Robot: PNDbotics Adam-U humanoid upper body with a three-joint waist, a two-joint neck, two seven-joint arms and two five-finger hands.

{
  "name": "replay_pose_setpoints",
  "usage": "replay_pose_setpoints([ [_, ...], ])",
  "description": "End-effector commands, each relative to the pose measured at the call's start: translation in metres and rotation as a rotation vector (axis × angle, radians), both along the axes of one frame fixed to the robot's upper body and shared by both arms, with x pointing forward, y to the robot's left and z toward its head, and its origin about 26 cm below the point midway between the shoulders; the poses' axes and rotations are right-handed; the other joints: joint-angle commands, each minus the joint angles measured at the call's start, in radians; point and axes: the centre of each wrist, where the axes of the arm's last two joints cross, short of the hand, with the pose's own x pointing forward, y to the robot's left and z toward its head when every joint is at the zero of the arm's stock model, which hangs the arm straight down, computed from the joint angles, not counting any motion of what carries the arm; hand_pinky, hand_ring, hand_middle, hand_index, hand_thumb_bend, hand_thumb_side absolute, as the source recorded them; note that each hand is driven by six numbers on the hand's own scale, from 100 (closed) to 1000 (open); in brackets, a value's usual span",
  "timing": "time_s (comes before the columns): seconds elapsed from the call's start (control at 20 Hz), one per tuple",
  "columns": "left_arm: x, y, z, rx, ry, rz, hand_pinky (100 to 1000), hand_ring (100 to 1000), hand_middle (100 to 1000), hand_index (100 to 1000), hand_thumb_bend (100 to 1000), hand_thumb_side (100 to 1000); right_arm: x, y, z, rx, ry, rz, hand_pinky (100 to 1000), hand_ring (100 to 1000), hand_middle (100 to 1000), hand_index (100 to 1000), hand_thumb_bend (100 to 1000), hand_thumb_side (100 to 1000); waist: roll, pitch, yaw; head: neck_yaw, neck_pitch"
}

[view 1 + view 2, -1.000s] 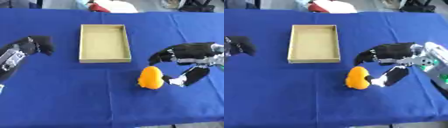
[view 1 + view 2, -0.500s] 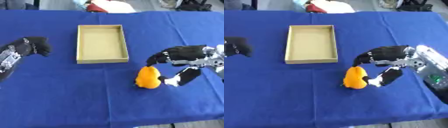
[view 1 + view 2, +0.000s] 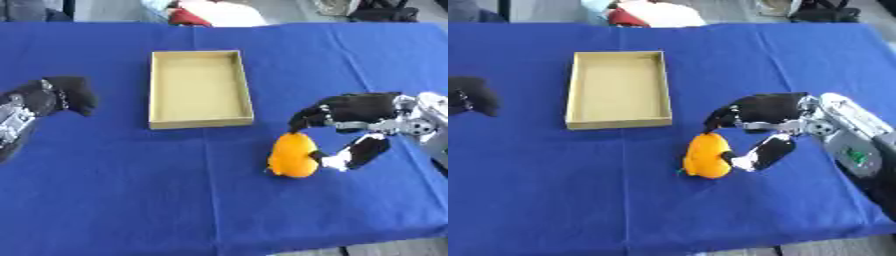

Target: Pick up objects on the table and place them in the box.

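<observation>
1. Left eye view shows me the right hand [image 3: 359,117] coming in from the right edge of the blue surface [image 3: 131,200], its fingers [image 3: 306,116] curled over the top of an orange object [image 3: 292,154] and the thumb curled in against the object's right side.
2. I read that hand as grasping the orange object, which sits toward the right of the surface, nearer the front edge than the back; I cannot tell whether it is lifted or resting on the cloth.
3. My left hand [image 3: 61,95] lies at the left edge of the surface, fingers curled and holding nothing.
4. I see the open cardboard box [image 3: 199,120] a little left of centre, toward the back edge, its long sides running front to back.
5. Its near right corner lies just up and left of the orange object, apart from it.
6. Beyond the back edge I can make out a red and white bundle [image 3: 214,12].
</observation>
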Motion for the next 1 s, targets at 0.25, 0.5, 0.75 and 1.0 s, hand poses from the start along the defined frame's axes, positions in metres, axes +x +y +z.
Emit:
replay_pose_setpoints([
  [0.25,0.0,0.002,0.01,0.019,-0.031,-0.002,700,734,693,880,100,981,0.004,0.002,0.003,-0.042,-0.027,0.022,873,873,893,904,100,763,0.0,-0.013,0.001,-0.008,-0.007],
  [0.5,0.0,0.002,0.01,0.02,-0.028,-0.002,700,734,693,880,100,983,0.005,0.001,-0.003,-0.044,-0.027,0.023,869,862,878,853,100,716,-0.001,-0.012,0.001,-0.01,-0.006],
  [0.75,0.0,0.002,0.01,0.019,-0.028,0.0,700,734,693,880,100,983,0.005,0.0,0.002,-0.011,-0.088,0.018,862,839,848,645,100,426,-0.001,-0.013,0.0,-0.011,-0.008],
  [1.0,0.0,0.002,0.01,0.019,-0.028,-0.001,700,734,693,880,100,981,0.005,0.001,0.009,0.044,-0.151,0.026,859,827,824,478,100,312,-0.001,-0.014,-0.001,-0.01,-0.01],
])
